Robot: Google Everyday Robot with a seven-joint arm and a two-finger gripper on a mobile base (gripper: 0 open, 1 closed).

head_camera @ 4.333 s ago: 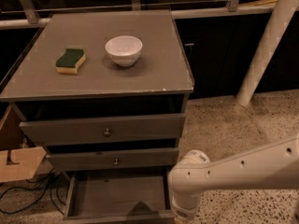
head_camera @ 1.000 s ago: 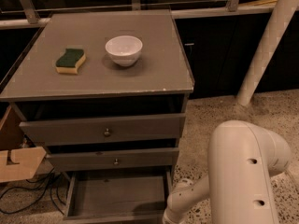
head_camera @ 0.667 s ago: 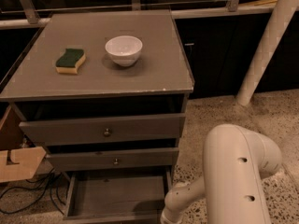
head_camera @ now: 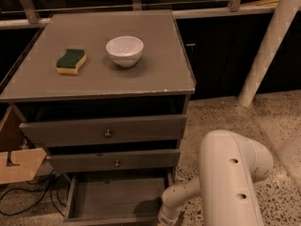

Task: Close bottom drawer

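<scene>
Quick look from my end: a lot of the action is jammed against the lower edge of the view. The bottom drawer (head_camera: 117, 199) sits pulled out at the foot of the grey cabinet (head_camera: 178, 86), right under the cabinet's middle drawer (head_camera: 141, 160). I can see its grey inside and both side walls, but its front panel is cut off, so no knob showing. Its long axis runs side to side across the cabinet's width, and the open box faces up, sticking out from the cabinet toward the camera. The gripper (head_camera: 163, 220) is down by the drawer's front right corner, off the cabinet's lower right. It's mostly cropped, so I can't tell if it's open or closed, and it looks like it might be touching the drawer's right wall, but I wouldn't swear to it. The fat white arm link (head_camera: 233, 185) fills the floor just right of the cabinet. On the cabinet top there's a white bowl (head_camera: 124, 50) and a green-and-yellow sponge (head_camera: 71, 61), near each other.
</scene>
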